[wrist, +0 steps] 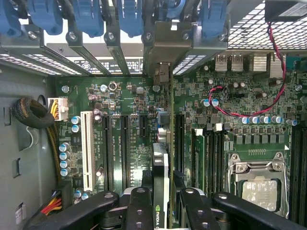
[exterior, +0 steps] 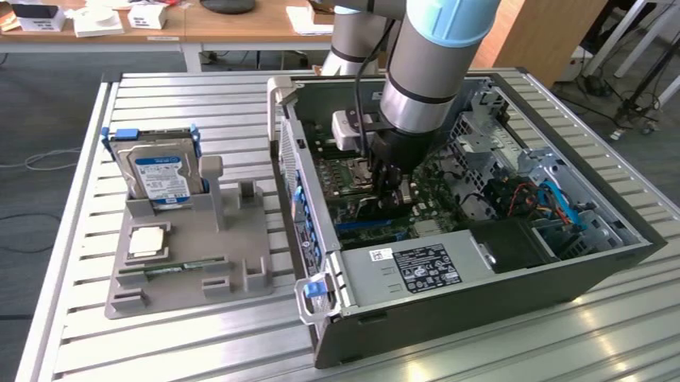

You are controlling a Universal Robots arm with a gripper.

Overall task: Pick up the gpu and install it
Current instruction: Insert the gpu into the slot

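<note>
My gripper reaches down into the open computer case, over the green motherboard. In the wrist view the gripper is shut on the gpu, a thin card seen edge-on with a logo on its black face. The black fingers clamp it from both sides. The card stands upright among the long black expansion slots, its metal bracket end reaching toward the rear slot openings. Whether its lower edge sits in a slot is hidden.
A white slot, a CPU socket, a red-black wire and blue latches surround the card. Outside the case, a grey holder carries a hard drive, a RAM stick and a chip. The power supply sits by the case's rear.
</note>
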